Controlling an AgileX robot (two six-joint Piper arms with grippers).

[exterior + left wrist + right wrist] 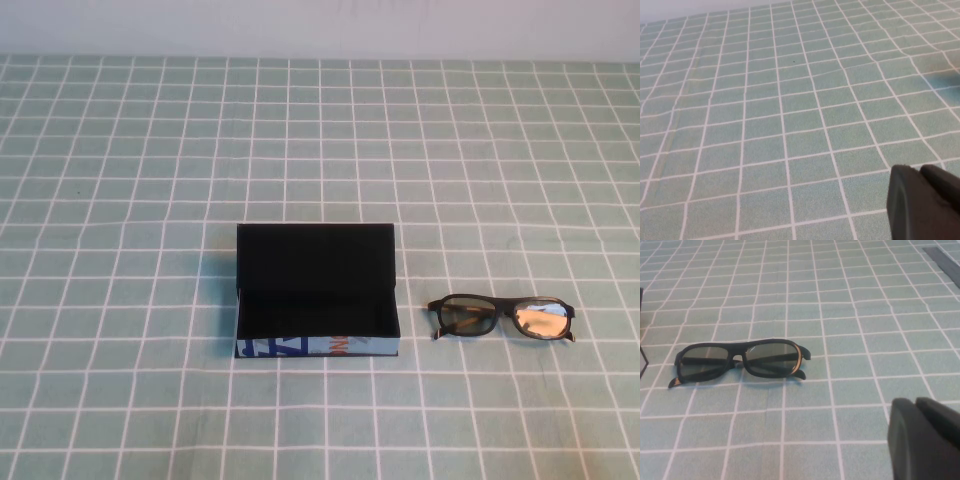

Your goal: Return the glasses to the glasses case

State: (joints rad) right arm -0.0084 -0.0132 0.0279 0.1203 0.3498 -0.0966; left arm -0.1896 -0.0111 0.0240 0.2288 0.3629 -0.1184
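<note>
High view shows the rectangular black glasses case (318, 297) open, the black thick-framed tinted glasses (503, 318) on the cloth at its three o'clock, nothing done yet; left gripper (925, 202) and right gripper (925, 437) hold nothing, both fully shut.

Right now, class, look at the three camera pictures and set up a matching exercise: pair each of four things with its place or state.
Column 1
1. glasses case
2. glasses
3. left tool
4. right tool

Column 2
A. lying on the cloth to the right of the box, arms folded
B. above bare checked cloth, no task thing in its view
C. lid raised, interior empty
D. near the glasses, not touching them

Pairs: 1-C, 2-A, 3-B, 4-D

Both tools show only in their own wrist views.
</note>
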